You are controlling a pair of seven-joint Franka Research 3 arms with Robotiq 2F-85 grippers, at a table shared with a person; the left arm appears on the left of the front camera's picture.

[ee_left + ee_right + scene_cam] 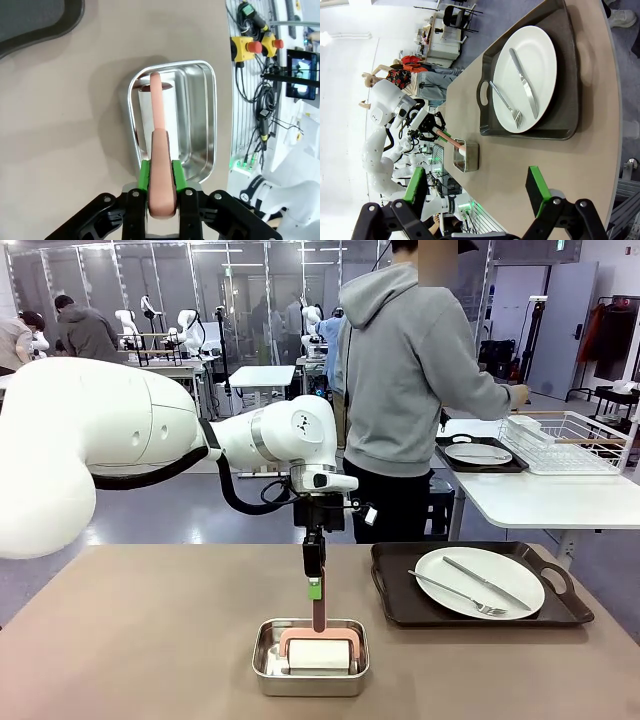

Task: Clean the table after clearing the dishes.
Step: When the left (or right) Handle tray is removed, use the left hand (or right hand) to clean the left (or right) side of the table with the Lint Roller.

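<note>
Steel pan (262, 660) sits on the beige table (150, 640) at the six o'clock edge, nearest the robot. Inside it lies a white roll (318, 655) on a pink handle (318, 615) that stands up out of the pan. The left gripper (316, 588) slants down over the pan and pinches this handle between its green pads; the left wrist view shows both pads (145, 172) pressed against the sides of the handle (159, 125), with the pan (200, 125) below. The right gripper (476, 184) is spread wide with nothing between its fingers, and it looks along the table from the three o'clock side. At three o'clock on the table rests a dark tray (400, 605) carrying a white plate (500, 565), with a fork (455, 592) and knife (487, 583) lying on it. At about two o'clock, beyond the table, a person (400, 360) in a grey hoodie stands turned toward a white table (540, 500), where a second tray (445, 445) and plate (478, 453) lie beside a wire rack (570, 445).
</note>
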